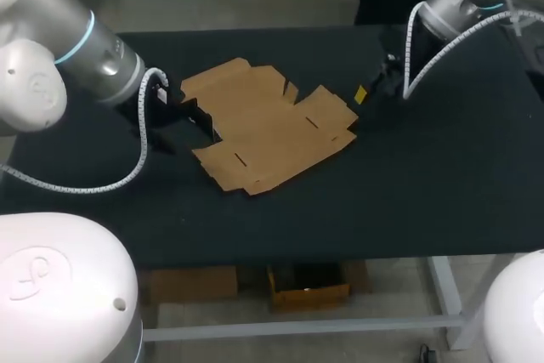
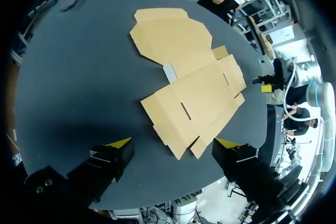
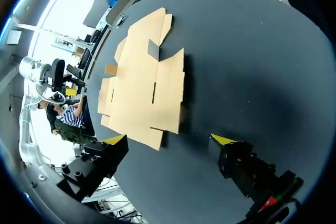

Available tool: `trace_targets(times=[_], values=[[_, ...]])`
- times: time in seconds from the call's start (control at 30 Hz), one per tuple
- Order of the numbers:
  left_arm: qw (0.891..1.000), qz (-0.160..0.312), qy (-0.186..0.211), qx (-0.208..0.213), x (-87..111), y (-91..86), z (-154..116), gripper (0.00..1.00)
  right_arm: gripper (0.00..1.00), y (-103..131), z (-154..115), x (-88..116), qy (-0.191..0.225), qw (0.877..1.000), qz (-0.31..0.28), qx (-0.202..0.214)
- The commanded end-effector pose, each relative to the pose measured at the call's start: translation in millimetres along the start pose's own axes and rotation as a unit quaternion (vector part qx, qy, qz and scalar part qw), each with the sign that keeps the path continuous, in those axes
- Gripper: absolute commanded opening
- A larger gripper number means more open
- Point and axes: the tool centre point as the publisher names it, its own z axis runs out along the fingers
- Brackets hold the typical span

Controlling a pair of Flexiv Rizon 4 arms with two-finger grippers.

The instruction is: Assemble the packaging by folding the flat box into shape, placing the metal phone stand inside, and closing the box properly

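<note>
left gripper [image 2: 173, 143]: fingers spread wide, holding nothing, just beside the left side of the flat box [image 1: 268, 129]
right gripper [image 3: 168, 140]: fingers spread wide, holding nothing, near the flat box's right side
flat box: lies unfolded on the black table [image 1: 425, 176], between both grippers

Flat, unfolded brown cardboard box [image 1: 269, 127], flaps spread, lying open on the black table [image 1: 425, 184], mid-surface.

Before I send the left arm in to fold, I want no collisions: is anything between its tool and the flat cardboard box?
Nothing visible does. The left tool is open right at the near edge of the flat box, and only bare black table shows between them.
</note>
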Motion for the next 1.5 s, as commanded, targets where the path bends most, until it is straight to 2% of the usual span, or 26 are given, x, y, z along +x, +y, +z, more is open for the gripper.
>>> trace_targets(times=[0.03,0.3,0.67,0.9,0.93,1.07,1.23,1.5], values=[[1.0,0.0,-0.002,-0.004,0.7,-3.0,0.5,1.0,1.0,4.6,-1.5,-2.7,0.005,1.0,0.0,0.03],[1.0,0.0,-0.002,-0.004,0.7,-3.0,0.5,1.0,1.0,5.4,-2.6,-2.6,0.004,1.0,-0.002,0.027],[1.0,0.002,0.006,0.0,0.6,-4.2,0.3,1.0,1.0,39.2,21.8,1.6,0.014,0.998,-0.031,0.052],[1.0,0.004,0.008,0.005,0.9,-1.8,-2.1,1.0,1.0,46.8,31.6,-4.2,0.02,0.998,-0.024,0.06],[1.0,0.005,0.008,0.005,0.8,-1.7,-2.2,1.0,0.93,46.9,32.1,-4.9,0.022,0.998,-0.024,0.06],[1.0,0.006,0.011,0.006,0.7,-0.9,-1.4,1.0,0.88,48.5,35.3,-8.6,0.025,0.998,-0.017,0.062],[1.0,0.007,0.012,0.006,0.7,-0.8,-0.3,1.0,0.75,50.2,40.6,-11.3,0.039,0.997,-0.013,0.061],[1.0,0.006,0.013,0.009,0.6,0.3,0.0,1.0,0.71,53.5,50.0,-11.6,0.056,0.996,0.004,0.064]])
